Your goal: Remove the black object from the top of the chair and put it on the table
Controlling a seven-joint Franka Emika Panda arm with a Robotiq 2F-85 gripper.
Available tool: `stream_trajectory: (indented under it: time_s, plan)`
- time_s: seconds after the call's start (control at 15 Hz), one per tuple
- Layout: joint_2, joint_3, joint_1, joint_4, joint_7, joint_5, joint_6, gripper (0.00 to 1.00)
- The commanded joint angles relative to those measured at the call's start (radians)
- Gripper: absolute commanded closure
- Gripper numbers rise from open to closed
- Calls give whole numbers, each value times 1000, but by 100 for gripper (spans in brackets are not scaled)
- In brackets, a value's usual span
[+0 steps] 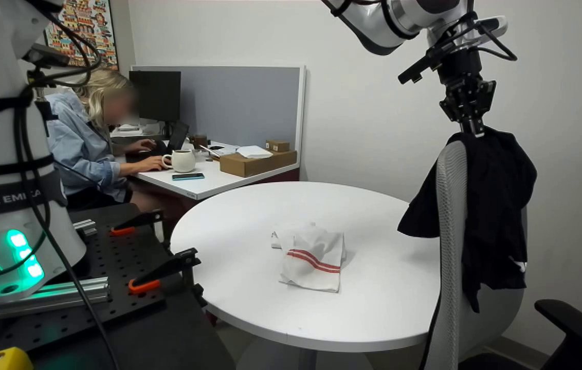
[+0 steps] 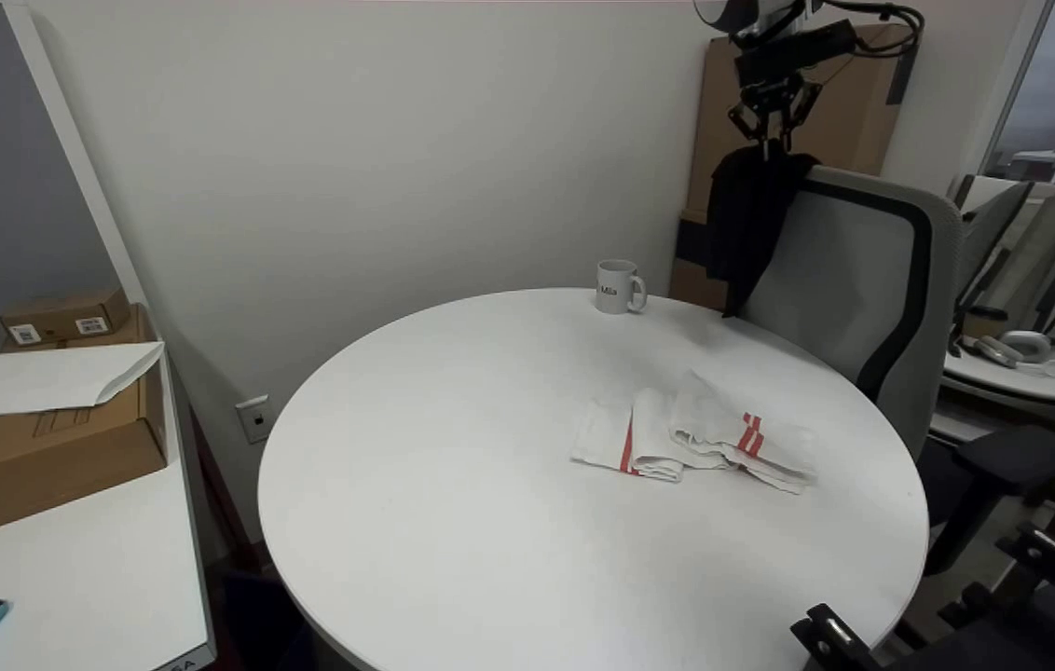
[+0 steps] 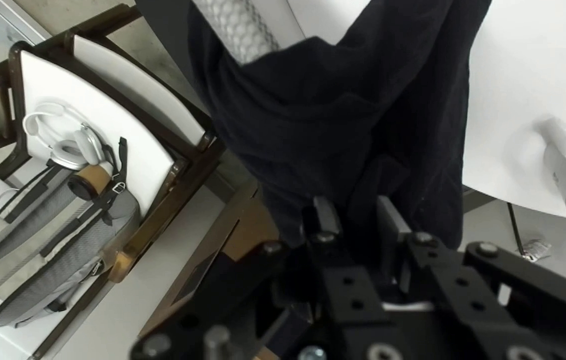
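One pale wall (image 2: 416, 168) rises beyond the gripper (image 2: 776, 144) in both exterior views, and lower than the gripper, off to its side, spreads the round white table (image 2: 416, 559) with its smooth top. The rectangular desk (image 1: 208, 180), well apart from the gripper, also shows in both, though the blond person (image 1: 77, 139) seated at it comes only in an exterior view. Behind the gripper, in an exterior view, stands a tall brown carton (image 2: 854, 121). Under the gripper is the light grey office chair (image 2: 854, 252), its tall backrest beside the table's edge. Just below the fingertips hangs the black garment (image 1: 496, 205), draped over the backrest's top corner; its long axis runs up and down, the uneven lower end pointing at the floor, and a flap flares toward the table's side. The fingers (image 3: 394, 220) stand a narrow gap apart against its top, dark cloth showing between them in the wrist view; whether they pinch it, I cannot tell. Well off to the gripper's side, the wrist view catches a grey backpack (image 3: 58, 240) and white headphones (image 3: 65, 150). Lower than the gripper, the table bears a red-striped white dish towel (image 1: 316, 259) and, nearer the garment, a white mug (image 2: 616, 287).
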Motion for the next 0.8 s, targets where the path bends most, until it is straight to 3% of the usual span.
stream_trajectory:
  time_s: [0.0, 0.73]
  plan:
    - [-2, -7, 8, 9, -24, 16, 20, 99]
    - [-261, 104, -10, 53, -152, 225, -129, 97]
